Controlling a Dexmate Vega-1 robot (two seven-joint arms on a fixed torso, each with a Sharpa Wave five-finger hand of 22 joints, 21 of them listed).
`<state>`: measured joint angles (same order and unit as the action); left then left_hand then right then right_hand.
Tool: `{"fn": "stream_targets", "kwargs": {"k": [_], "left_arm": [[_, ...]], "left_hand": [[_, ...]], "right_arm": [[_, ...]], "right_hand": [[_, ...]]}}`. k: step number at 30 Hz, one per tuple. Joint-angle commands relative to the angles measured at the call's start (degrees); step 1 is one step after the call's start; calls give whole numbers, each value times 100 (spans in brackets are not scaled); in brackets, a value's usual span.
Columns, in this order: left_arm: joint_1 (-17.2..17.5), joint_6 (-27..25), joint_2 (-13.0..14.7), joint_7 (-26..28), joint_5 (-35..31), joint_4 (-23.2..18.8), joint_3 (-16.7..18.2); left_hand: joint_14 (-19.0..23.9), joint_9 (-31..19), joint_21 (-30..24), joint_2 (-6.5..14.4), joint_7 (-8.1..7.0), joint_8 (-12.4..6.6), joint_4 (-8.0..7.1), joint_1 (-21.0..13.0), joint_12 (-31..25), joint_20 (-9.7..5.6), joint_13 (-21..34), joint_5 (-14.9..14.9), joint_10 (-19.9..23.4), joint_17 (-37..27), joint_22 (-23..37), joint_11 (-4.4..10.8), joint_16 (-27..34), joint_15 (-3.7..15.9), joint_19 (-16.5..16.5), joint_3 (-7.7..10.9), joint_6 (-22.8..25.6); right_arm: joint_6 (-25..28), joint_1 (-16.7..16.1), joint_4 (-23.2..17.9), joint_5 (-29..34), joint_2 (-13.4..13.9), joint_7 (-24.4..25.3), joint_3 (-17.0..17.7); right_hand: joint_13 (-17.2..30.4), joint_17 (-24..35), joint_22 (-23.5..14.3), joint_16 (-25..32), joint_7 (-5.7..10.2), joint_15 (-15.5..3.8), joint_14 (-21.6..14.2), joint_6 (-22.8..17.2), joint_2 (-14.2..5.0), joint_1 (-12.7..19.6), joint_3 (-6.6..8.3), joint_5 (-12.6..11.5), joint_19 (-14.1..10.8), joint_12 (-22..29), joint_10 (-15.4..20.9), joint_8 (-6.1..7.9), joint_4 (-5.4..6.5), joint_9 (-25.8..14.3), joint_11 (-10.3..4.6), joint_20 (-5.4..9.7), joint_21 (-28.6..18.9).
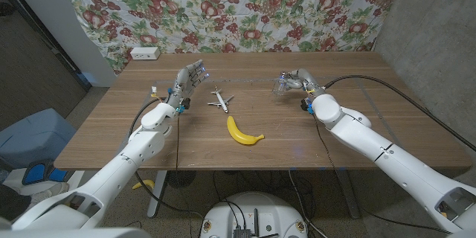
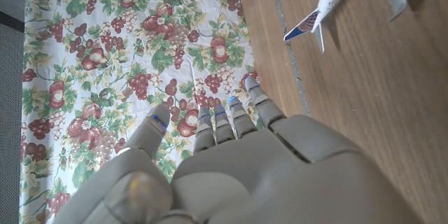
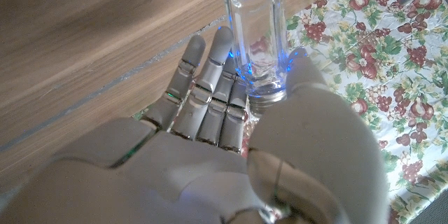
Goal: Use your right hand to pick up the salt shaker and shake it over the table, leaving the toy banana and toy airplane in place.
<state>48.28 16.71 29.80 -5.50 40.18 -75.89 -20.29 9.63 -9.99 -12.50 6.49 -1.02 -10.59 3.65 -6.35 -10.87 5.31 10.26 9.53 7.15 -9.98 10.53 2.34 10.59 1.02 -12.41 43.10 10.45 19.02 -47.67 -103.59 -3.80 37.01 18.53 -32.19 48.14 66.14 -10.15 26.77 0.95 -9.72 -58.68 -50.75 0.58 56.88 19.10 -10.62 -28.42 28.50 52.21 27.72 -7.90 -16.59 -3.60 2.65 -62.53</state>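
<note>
A clear glass salt shaker (image 1: 281, 87) with a metal cap is held above the back right of the wooden table (image 1: 357, 119). My right hand (image 1: 297, 82) is around it. In the right wrist view the shaker (image 3: 255, 35) sits between the straight fingers (image 3: 210, 77) and the thumb, which presses by the cap, so my right hand (image 3: 231, 140) grips it. The white toy airplane (image 1: 219, 101) lies at mid-table, and the yellow toy banana (image 1: 243, 133) lies nearer the front. My left hand (image 1: 190, 78) is raised left of the airplane (image 2: 329, 0), its fingers (image 2: 231, 115) apart and holding nothing.
A white power strip (image 1: 144, 53) lies at the table's back left corner. A floral cloth (image 1: 245, 7) hangs behind the table. A black cable (image 1: 387, 85) runs across the right side of the table to my right arm. A blue chair (image 1: 33, 137) stands to the left.
</note>
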Motion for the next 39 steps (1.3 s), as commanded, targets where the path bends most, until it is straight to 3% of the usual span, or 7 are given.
{"fn": "stream_targets", "kwargs": {"k": [1,20,39], "left_arm": [[-3,6,0,-27,19,10,11],[10,-7,4,43,-6,-18,16],[-7,-4,-12,40,-5,2,10]], "left_hand": [[37,-35,4,292,11,-19,-12,66,-35,17,8,24,38,-15,23,-8,1,6,-56,50,74],[38,-35,5,299,16,-16,-24,74,-34,17,8,25,45,-18,24,-4,1,8,-57,57,82],[42,-35,3,304,17,-13,-37,81,-31,14,9,27,45,-18,24,-10,2,11,-64,69,83]], "right_arm": [[-487,-197,228,140,-267,680,62],[-1175,-554,827,437,-1419,2648,356],[-1214,-598,875,460,-1565,2882,417]], "right_hand": [[11,22,1,-6,224,-281,-59,-256,-753,766,553,-23,31,-17,640,22,-73,-138,-587,615,-40],[3,69,2,-43,194,-269,-102,-263,-760,757,583,-8,22,-53,669,1,-73,-120,-582,593,-75],[20,106,3,-59,179,-268,-138,-282,-745,748,597,1,10,-66,686,-3,-80,-122,-550,575,-102]]}}
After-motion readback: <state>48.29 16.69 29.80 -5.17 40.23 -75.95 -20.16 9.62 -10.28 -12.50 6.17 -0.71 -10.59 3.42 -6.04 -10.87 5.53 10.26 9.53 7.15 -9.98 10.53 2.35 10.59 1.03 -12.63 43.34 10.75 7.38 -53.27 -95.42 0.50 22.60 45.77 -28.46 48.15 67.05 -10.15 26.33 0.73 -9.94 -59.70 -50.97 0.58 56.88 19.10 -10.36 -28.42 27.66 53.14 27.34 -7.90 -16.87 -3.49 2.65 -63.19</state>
